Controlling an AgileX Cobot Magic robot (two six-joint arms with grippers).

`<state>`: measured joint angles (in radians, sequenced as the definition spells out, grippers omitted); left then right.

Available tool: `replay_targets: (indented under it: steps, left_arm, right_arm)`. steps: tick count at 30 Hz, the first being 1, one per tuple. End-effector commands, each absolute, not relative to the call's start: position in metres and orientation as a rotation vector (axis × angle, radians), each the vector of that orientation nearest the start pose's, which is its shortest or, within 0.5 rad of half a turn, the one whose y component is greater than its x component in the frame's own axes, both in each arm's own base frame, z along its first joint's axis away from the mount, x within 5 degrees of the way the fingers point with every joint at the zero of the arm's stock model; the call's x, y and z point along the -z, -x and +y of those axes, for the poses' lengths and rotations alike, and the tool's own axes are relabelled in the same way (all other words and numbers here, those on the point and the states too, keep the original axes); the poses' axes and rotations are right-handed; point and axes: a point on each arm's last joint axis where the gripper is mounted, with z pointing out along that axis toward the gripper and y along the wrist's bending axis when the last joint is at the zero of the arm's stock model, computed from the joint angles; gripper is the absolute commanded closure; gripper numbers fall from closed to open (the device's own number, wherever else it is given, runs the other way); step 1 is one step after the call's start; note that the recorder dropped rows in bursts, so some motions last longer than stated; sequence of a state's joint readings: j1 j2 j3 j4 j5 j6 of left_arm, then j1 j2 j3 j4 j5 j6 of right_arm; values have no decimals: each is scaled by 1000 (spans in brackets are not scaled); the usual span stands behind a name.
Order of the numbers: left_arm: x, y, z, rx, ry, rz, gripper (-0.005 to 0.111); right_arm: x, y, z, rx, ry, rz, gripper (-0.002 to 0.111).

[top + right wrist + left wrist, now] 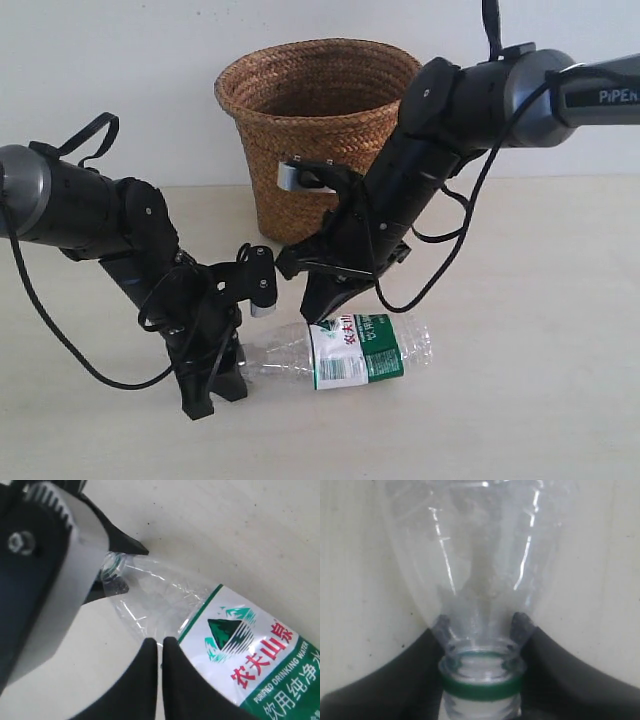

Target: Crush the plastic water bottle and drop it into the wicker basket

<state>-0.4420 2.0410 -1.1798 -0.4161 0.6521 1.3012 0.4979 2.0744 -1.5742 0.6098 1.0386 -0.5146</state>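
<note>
The plastic water bottle lies on its side on the table, in front of the wicker basket. It is clear, with a green-and-white label; its neck points left and its body looks uncrushed. My left gripper is shut on the neck, and in the left wrist view its fingers clamp the plastic water bottle beside a green neck ring; no cap shows. My right gripper hovers at the bottle's upper side, shut with nothing between its fingers, over the clear shoulder of the plastic water bottle at the label's edge.
The basket stands upright at the back against a white wall, behind my right arm. Black cables loop from both arms. The beige table stretches right and front of the bottle.
</note>
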Motion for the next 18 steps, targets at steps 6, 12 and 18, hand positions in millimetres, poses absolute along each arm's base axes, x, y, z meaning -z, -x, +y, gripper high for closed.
replay_targets:
  steps: [6, 12, 18]
  left_arm:
    - [-106, -326, -180, 279, -1887, 2183, 102]
    - [-106, -326, -180, 280, -1884, 2184, 102]
    - [-106, -326, -180, 280, -1884, 2184, 102]
  right_arm:
    - [-156, -356, 251, -924, 976, 2791, 108]
    - [-153, -361, 253, -908, 945, 2753, 108]
    - [-138, -365, 252, -863, 929, 2764, 108]
